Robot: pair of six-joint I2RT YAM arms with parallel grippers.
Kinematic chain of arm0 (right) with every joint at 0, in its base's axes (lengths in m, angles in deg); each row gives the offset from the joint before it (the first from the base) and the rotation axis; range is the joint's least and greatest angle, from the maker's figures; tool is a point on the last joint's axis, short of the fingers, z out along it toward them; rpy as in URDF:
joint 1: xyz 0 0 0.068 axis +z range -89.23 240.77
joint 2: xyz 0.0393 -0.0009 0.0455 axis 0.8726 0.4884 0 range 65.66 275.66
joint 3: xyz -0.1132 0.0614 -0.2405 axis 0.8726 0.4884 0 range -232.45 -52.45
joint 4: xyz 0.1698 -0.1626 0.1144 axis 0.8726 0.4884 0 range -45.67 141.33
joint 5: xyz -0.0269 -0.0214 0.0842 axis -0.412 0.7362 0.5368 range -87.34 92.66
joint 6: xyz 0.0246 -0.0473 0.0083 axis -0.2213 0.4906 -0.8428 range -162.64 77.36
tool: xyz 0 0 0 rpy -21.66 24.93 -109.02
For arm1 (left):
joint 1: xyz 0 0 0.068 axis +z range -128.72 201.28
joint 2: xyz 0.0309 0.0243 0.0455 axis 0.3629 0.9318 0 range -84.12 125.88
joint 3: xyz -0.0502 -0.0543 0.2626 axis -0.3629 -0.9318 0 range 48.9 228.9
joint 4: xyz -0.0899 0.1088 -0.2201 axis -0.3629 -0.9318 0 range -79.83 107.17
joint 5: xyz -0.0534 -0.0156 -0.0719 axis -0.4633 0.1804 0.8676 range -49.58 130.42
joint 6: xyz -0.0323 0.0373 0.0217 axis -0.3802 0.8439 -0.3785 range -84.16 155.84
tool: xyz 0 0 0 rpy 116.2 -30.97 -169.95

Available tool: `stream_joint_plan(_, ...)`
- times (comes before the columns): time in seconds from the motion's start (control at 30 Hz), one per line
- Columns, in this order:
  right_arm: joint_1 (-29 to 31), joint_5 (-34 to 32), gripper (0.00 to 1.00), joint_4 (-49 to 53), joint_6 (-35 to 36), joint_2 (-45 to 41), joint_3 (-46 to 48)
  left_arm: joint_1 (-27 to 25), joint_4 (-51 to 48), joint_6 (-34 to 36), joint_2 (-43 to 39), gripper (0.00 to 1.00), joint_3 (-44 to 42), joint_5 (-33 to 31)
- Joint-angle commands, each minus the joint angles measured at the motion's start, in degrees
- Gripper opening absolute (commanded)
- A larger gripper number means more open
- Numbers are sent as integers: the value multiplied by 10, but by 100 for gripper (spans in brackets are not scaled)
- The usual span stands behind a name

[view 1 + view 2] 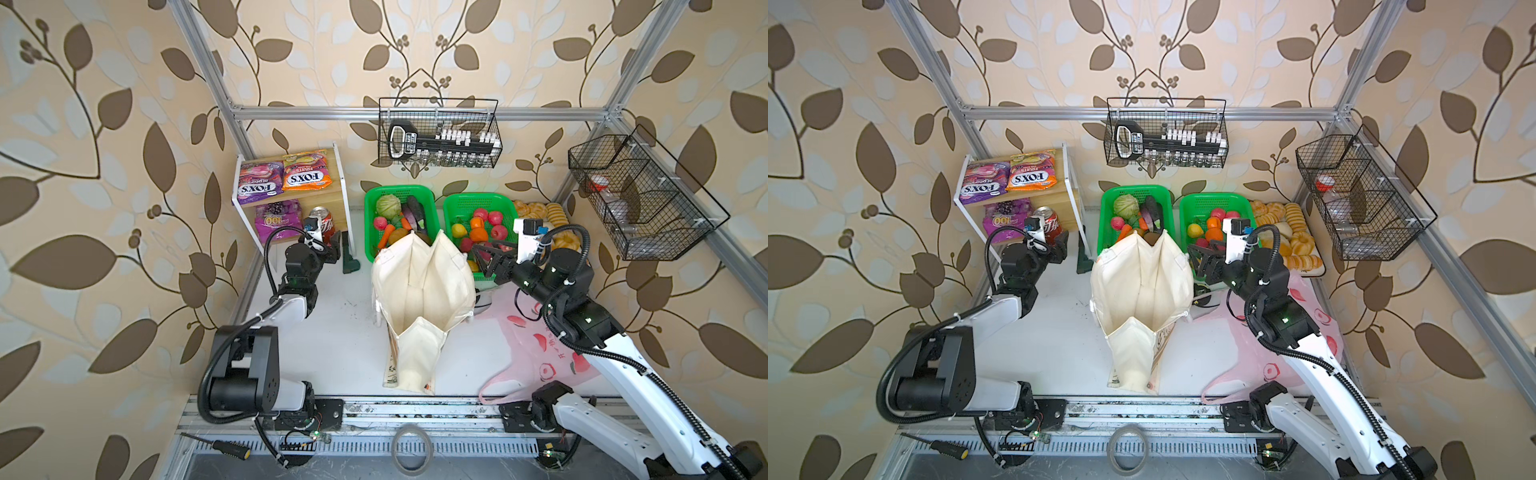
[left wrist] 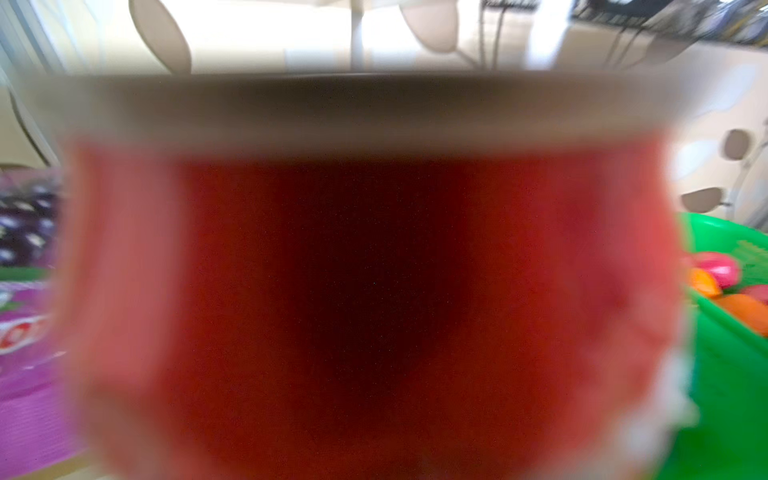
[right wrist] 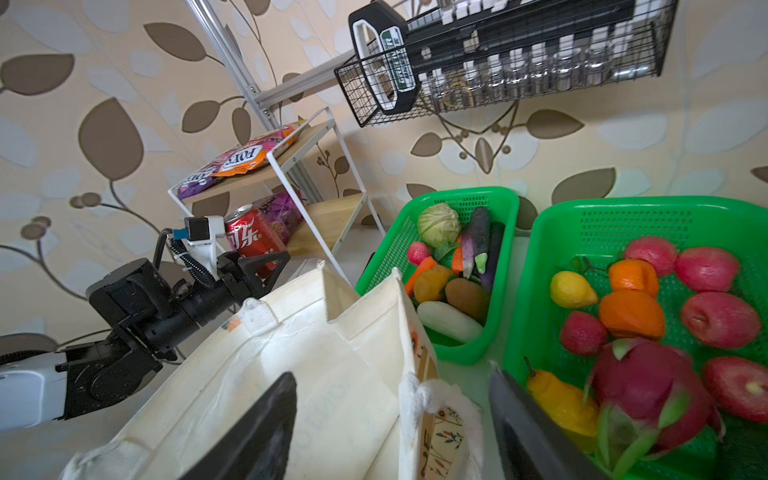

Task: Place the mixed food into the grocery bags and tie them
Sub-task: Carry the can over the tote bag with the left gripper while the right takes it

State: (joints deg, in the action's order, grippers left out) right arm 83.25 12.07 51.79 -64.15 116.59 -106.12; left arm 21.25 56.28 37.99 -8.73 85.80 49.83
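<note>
On the lower board of the small white-framed shelf (image 1: 341,187), at the back left of the table (image 1: 332,332), the red soda can (image 1: 322,218) leans a little to one side. The left gripper (image 1: 327,242) is closed on it. In the right wrist view one black finger (image 3: 270,262) presses the side of the can, and the other finger is hidden behind it. In the left wrist view the can is very near and blurred and fills almost the whole picture. Just beside the can, on the same board, lies the purple "100" grape snack packet (image 1: 276,220). The orange FOX'S packet (image 1: 302,174) and the purple FOX'S packet (image 1: 258,183) lie side by side on the upper board. The cream canvas tote (image 1: 419,286) stands in the middle of the table with its mouth wide open. The pink plastic bag with peaches (image 1: 536,345) lies flat on the table, partly under the right arm. The right gripper (image 1: 482,262) hangs with its jaws apart and holds nothing, just above the tote's rim and the near edge of the right green basket (image 1: 451,199). The green cabbage (image 1: 388,204) and a brown potato (image 3: 467,297) are in the left green basket (image 1: 371,199), which stands behind the tote. The golden bread loaves (image 1: 540,210) lie at the back right, beside the right basket.
</note>
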Motion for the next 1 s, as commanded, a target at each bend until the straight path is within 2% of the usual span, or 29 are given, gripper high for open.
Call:
stream_joint_plan(0.0, 5, 63, 73, 13, -11, 15, -44, -5, -22, -5, -107, 27, 0, 49)
stream_joint_plan(0.1, 16, 90, 72, 20, -9, 32, -71, -9, -105, -3, -189, 26, 9, 87)
stream_joint_plan(0.2, 32, 110, 72, 29, 2, 51, -103, -16, -217, 2, -244, 26, 52, 166)
stream_joint_plan(0.3, 54, 129, 72, 40, 25, 73, -137, -43, -330, 25, -267, 25, 113, 248)
stream_joint_plan(0.37, 67, 147, 72, 53, 46, 87, -160, -74, -394, 45, -270, 24, 154, 278)
stream_joint_plan(0.53, 108, 160, 72, 107, 121, 119, -235, -185, -527, 95, -231, 23, 274, 295)
stream_joint_plan(0.63, 126, 180, 73, 149, 161, 137, -283, -238, -590, 138, -201, 22, 334, 272)
stream_joint_plan(0.77, 135, 203, 75, 192, 200, 148, -325, -279, -612, 184, -170, 22, 374, 260)
stream_joint_plan(0.8, 137, 204, 79, 198, 210, 148, -331, -289, -617, 198, -160, 22, 383, 258)
stream_joint_plan(0.97, 139, 179, 85, 252, 253, 168, -364, -335, -629, 235, -115, 22, 413, 235)
